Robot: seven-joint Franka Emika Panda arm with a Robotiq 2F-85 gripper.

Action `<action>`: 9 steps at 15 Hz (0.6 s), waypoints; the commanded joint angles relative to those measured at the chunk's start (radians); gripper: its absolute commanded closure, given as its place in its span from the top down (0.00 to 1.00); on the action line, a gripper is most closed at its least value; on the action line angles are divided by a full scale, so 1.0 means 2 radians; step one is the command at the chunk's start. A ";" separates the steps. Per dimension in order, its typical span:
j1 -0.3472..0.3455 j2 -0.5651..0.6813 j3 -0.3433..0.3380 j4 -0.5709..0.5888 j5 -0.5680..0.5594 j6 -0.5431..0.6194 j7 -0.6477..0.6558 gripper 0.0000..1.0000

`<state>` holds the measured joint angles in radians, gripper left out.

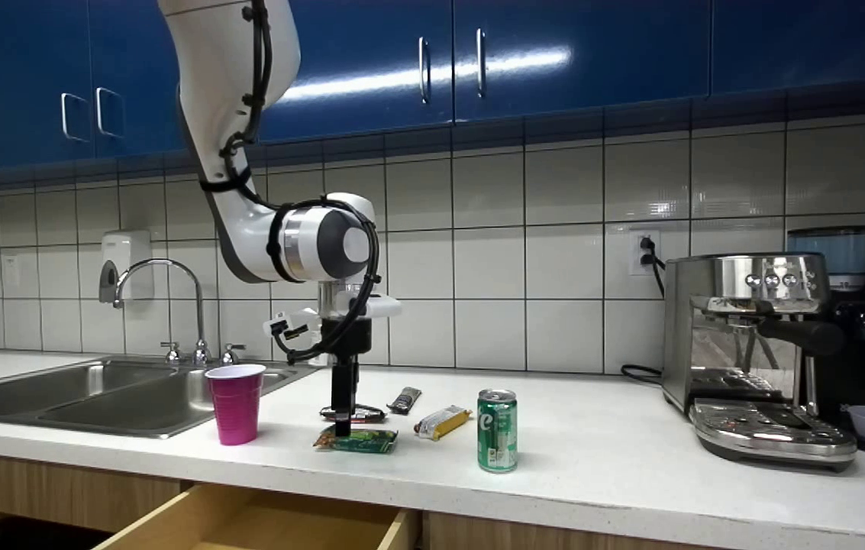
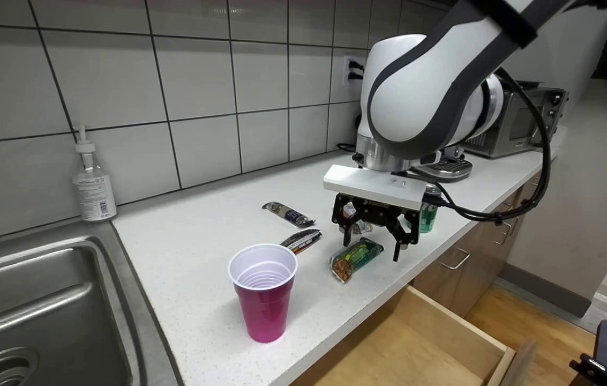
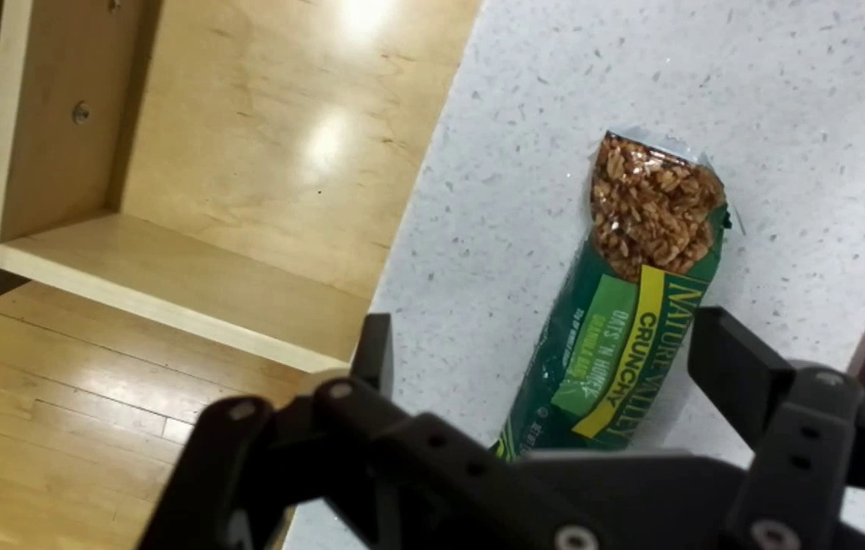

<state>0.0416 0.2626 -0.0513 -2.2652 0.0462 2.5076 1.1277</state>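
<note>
My gripper [image 3: 544, 340] is open, pointing down over a green Nature Valley granola bar [image 3: 619, 344] that lies flat on the white counter. In the wrist view the bar runs slantwise between the spread fingers, with nothing gripped; its near end is hidden behind the gripper. The bar [image 2: 357, 259] sits under the jaws in an exterior view, where the fingertips seem a little above the counter. Close by lie a dark wrapped bar [image 1: 359, 414], a silver-blue bar [image 2: 288, 214] and a yellow-wrapped bar [image 1: 442, 422].
A pink cup [image 1: 236, 405] stands upright between the bars and the sink [image 2: 97, 300]. A green can [image 1: 497, 430] is on the opposite side, with an espresso machine [image 1: 753, 344] beyond. Below the counter edge a wooden drawer [image 3: 272, 137] is pulled out. A pump bottle [image 2: 93, 187] stands by the wall.
</note>
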 commanded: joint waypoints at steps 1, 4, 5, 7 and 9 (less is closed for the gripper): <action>0.012 0.026 -0.009 0.030 0.001 -0.006 0.034 1.00; 0.015 0.042 -0.011 0.044 0.002 -0.002 0.049 1.00; 0.016 0.048 -0.012 0.049 0.002 -0.002 0.053 1.00; 0.018 0.056 -0.014 0.056 0.003 -0.002 0.059 1.00; 0.019 0.064 -0.015 0.062 0.005 -0.003 0.063 1.00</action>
<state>0.0624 0.3591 -0.0664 -2.1812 0.0462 2.5095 1.2194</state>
